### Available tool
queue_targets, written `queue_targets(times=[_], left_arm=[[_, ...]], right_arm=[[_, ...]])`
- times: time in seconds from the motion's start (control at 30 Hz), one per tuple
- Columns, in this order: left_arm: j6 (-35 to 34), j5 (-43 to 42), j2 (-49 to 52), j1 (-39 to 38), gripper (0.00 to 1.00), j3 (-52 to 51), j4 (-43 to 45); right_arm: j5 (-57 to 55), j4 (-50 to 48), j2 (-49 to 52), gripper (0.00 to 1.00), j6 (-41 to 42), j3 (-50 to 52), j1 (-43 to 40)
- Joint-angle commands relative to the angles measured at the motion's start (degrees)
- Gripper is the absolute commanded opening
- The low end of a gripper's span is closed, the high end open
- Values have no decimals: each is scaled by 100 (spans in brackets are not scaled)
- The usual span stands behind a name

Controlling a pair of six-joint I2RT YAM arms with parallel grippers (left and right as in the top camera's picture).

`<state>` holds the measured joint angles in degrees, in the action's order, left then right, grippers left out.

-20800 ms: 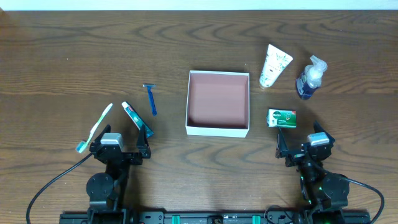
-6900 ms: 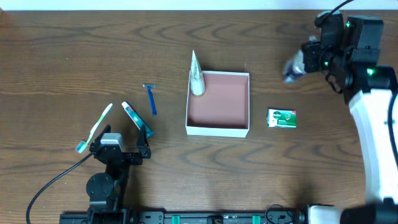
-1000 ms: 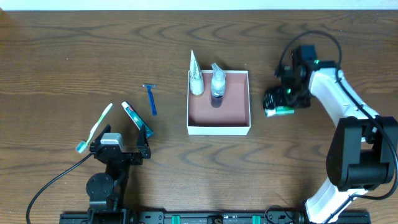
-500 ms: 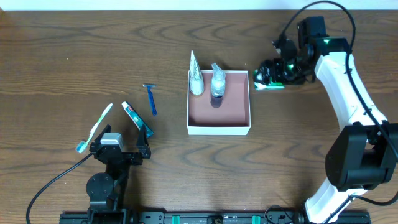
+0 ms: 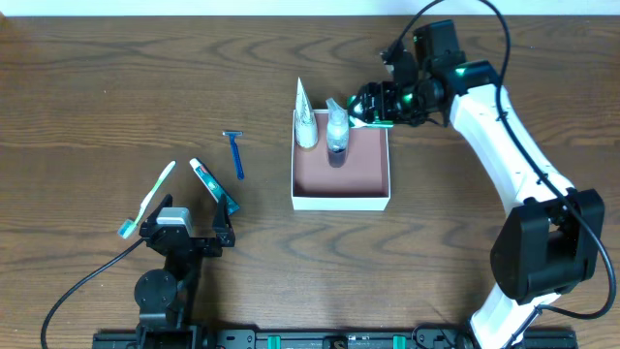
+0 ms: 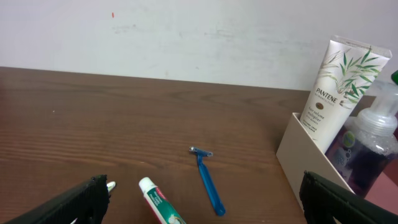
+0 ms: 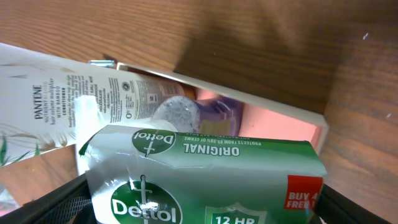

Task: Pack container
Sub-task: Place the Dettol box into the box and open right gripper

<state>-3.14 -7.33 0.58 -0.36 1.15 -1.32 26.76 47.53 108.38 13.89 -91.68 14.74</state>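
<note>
The container (image 5: 341, 197) is a square white box with a pink inside at the table's middle. A white tube (image 5: 305, 121) and a pump bottle (image 5: 336, 131) stand in its far left part. My right gripper (image 5: 373, 107) is shut on the green soap packet (image 7: 199, 177) and holds it above the box's far right corner. The right wrist view shows the tube (image 7: 56, 102), the bottle's cap (image 7: 176, 114) and the pink floor (image 7: 280, 127) under the packet. My left gripper (image 5: 189, 233) rests open near the front left, its fingers (image 6: 81, 202) wide apart.
A blue razor (image 5: 234, 153), a toothpaste tube (image 5: 212, 184) and a toothbrush (image 5: 147, 198) lie on the table left of the box. The razor (image 6: 207, 180) and toothpaste (image 6: 158, 202) also show in the left wrist view.
My right gripper lifted the soap packet from the table right of the box and carried it left to above the box's far right corner. The left arm has not moved.
</note>
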Motion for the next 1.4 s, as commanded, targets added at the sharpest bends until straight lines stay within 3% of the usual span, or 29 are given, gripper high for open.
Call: queue_targets(times=[0.0,1.07,1.2,1.27,1.37], left_arm=[[-9,-105,-28,35,98,-92,-205],[-11,-105,-28,35,98,-92,-205],[-11,-105,-28,35,98,-92,-205],[-11,-105,-28,35,98,-92,-205],[-11,-105,-28,35,98,-92,-205]], right_arm=[[-275,33,52,82,295,-127,140],[-605,-63,813,84,144,-103,177],[-601,-85,813,91,61,-105,177],[-597,-125,813,99,33,-103,177],[-551,-229,813,99,15,-105,184]])
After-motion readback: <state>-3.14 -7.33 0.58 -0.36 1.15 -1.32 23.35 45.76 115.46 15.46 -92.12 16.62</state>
